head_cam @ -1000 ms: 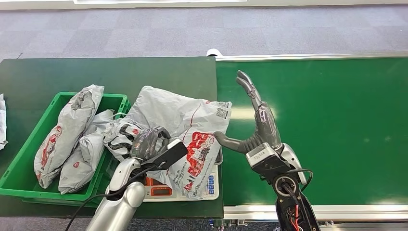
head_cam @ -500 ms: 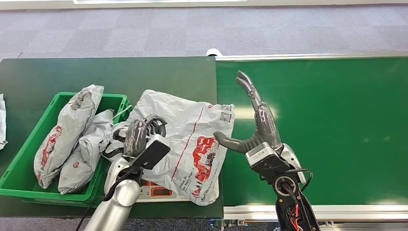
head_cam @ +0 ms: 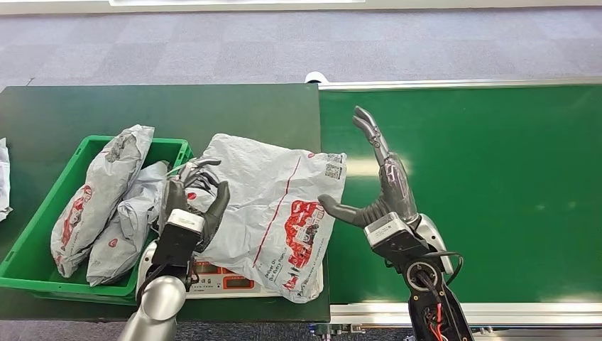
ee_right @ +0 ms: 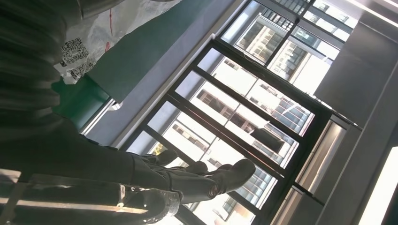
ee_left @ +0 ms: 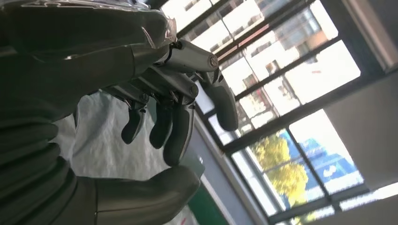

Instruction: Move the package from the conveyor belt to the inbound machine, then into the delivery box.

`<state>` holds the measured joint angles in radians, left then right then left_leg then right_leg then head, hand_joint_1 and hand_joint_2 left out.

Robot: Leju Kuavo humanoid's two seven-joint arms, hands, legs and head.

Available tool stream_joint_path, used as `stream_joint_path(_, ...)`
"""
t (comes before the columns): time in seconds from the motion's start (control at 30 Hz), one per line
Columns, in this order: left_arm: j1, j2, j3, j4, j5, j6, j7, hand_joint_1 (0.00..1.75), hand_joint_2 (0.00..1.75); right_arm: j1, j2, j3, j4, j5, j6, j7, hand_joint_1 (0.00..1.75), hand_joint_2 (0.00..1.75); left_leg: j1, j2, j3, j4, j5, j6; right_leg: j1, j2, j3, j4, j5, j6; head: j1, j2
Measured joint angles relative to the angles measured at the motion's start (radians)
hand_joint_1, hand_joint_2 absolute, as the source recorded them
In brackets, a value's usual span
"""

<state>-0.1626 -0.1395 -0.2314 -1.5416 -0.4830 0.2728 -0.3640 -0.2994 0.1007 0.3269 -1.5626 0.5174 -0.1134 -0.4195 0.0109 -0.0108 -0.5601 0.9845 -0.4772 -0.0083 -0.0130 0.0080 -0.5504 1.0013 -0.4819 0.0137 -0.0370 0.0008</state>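
- The package [head_cam: 273, 206] lies flat across the inbound machine [head_cam: 234, 280], its near corner overhanging the machine's front edge.
- My left hand [head_cam: 190, 206] moves above its left edge, fingers apart, holding nothing.
- My right hand [head_cam: 380, 192] stands spread and empty beside it.
- I judge it soft, light and slippery (a thin poly mailer); I'd pinch the left edge nearest the delivery box [head_cam: 28, 245].

The grey package [head_cam: 273, 206] on the scale carries a square QR-type code [head_cam: 331, 170] with small print near its far right corner and a red printed logo [head_cam: 302, 222] with lines of text toward its near edge — none of it sharp enough to read. In the right wrist view the same code patches [ee_right: 75, 56] show, likewise illegible. The bagged parcels [head_cam: 96, 199] in the green bin [head_cam: 28, 241] bear red marks — unreadable too.
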Motion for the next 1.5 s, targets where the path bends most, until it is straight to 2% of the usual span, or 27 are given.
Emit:
stream_joint_path(0.07,0.003,0.007,-0.017,0.002,-0.03,-0.068,0.028,0.0,1.75,0.002,-0.001,0.0,0.0,0.0,0.0,-0.003,0.0,1.75,0.0,0.0,0.0,0.0,0.0,0.0,0.0,0.0,0.0,0.0,0.0,0.0,0.0,0.0)
stream_joint_path(0.17,0.004,0.013,-0.038,0.009,-0.073,-0.108,0.05,0.0,1.75,0.002,-0.001,0.0,0.001,0.001,0.002,-0.004,0.0,1.75,0.0,0.0,0.0,0.0,0.0,0.0,0.0,0.0,0.0,0.0,0.0,0.0,0.0,0.0)
stream_joint_path(0.53,0.001,0.027,-0.082,0.037,-0.188,-0.18,0.09,0.0,1.75,0.005,-0.001,0.0,0.001,0.015,0.025,-0.001,0.0,1.75,0.0,0.0,0.0,0.0,0.0,0.0,0.0,0.0,0.0,0.0,0.0,0.0,0.0,0.0)
stream_joint_path(0.83,-0.011,0.033,-0.124,0.088,-0.353,-0.263,0.146,0.0,1.75,0.002,0.0,0.0,0.002,0.024,0.037,0.0,0.0,1.75,0.0,0.0,0.0,0.0,0.0,0.0,0.0,0.0,0.0,0.0,0.0,0.0,0.0,0.0)
stream_joint_path(1.2,-0.034,0.034,-0.147,0.171,-0.439,-0.333,0.185,0.0,1.75,0.002,0.0,0.0,0.004,0.028,0.037,0.0,0.0,1.75,0.0,0.0,0.0,0.0,0.0,0.0,0.0,0.0,0.0,0.0,0.0,0.0,0.0,0.0)
stream_joint_path(1.27,-0.037,0.034,-0.15,0.182,-0.442,-0.338,0.185,0.14,1.75,0.002,0.0,0.0,0.004,0.028,0.037,0.0,0.0,1.75,0.0,0.0,0.0,0.0,0.0,0.0,0.0,0.0,0.0,0.0,0.0,0.0,0.0,0.0)
stream_joint_path(1.3,-0.038,0.034,-0.151,0.187,-0.443,-0.339,0.185,0.34,1.75,0.002,0.0,0.0,0.004,0.028,0.037,0.0,0.0,1.75,0.0,0.0,0.0,0.0,0.0,0.0,0.0,0.0,0.0,0.0,0.0,0.0,0.0,0.0)
stream_joint_path(1.4,-0.045,0.035,-0.157,0.202,-0.451,-0.351,0.186,1.2,1.75,0.002,0.0,0.0,0.005,0.028,0.037,0.0,0.0,1.75,0.0,0.0,0.0,0.0,0.0,0.0,0.0,0.0,0.0,0.0,0.0,0.0,0.0,0.0)
stream_joint_path(1.43,-0.048,0.035,-0.158,0.208,-0.453,-0.356,0.186,1.38,1.75,0.002,0.0,0.0,0.005,0.028,0.037,0.0,0.0,1.75,0.0,0.0,0.0,0.0,0.0,0.0,0.0,0.0,0.0,0.0,0.0,0.0,0.0,0.0)
stream_joint_path(1.5,-0.054,0.035,-0.161,0.221,-0.458,-0.363,0.187,1.51,1.75,0.002,0.0,0.0,0.005,0.03,0.037,0.0,0.0,1.75,0.0,0.0,0.0,0.0,0.0,0.0,0.0,0.0,0.0,0.0,0.0,0.0,0.0,0.0)
